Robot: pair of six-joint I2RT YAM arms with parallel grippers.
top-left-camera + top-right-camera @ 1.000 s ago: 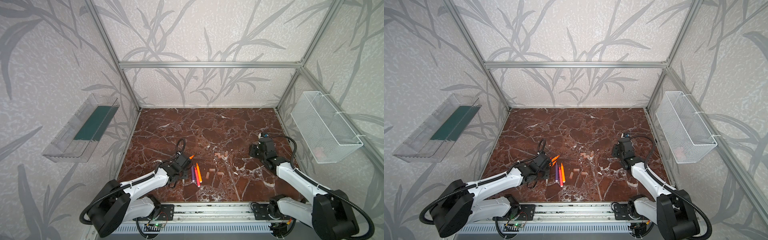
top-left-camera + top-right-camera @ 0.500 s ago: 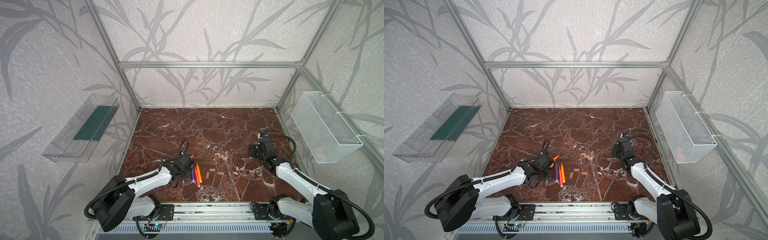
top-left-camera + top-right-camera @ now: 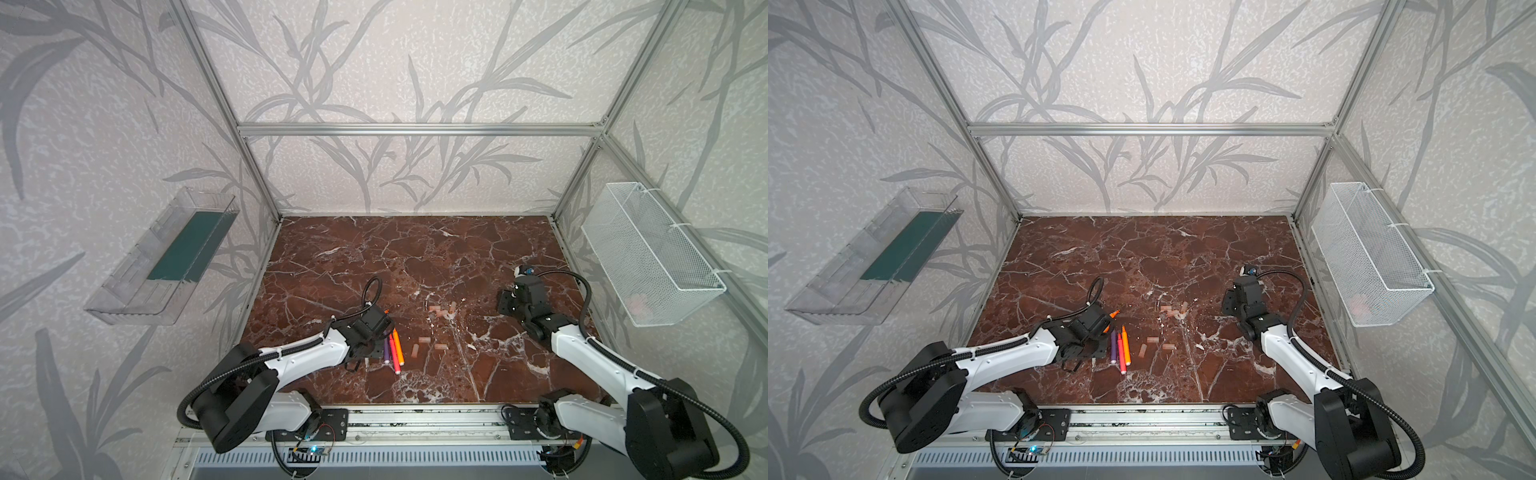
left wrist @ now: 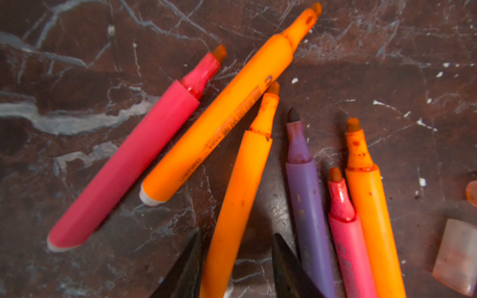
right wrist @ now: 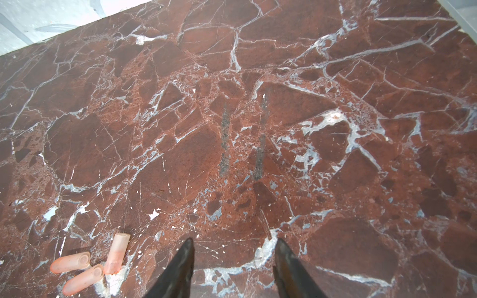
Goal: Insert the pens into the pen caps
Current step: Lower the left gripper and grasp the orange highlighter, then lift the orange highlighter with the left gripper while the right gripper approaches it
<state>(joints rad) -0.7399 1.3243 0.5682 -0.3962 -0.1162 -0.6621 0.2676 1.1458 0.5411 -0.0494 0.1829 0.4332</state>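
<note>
Pens (image 3: pixel 393 353) lie uncapped on the marble table (image 3: pixel 415 257), all 6 fanned beneath the left gripper (image 4: pixel 236 234). The pen caps (image 3: pixel 434 309) sit apart from them toward the middle, 3 in a far cluster and 3 nearer.

In the left wrist view the jaws straddle 1 orange pen (image 4: pixel 240 185) low on its barrel. 1 finger looks to touch it and the other stands off with a gap, so the pincer is open around the pen, not clamped. The purple pen (image 4: pixel 307 206) lies just beside the finger that stands off.

To grasp well, I judge the jaws should centre on the barrel before squeezing, so the pen neither rolls nor swings against its neighbour. The grip should also leave the tip end free for a cap.

The right gripper (image 5: pixel 233 242) hovers open and empty over bare marble, with 3 of the pen caps near it.
</note>
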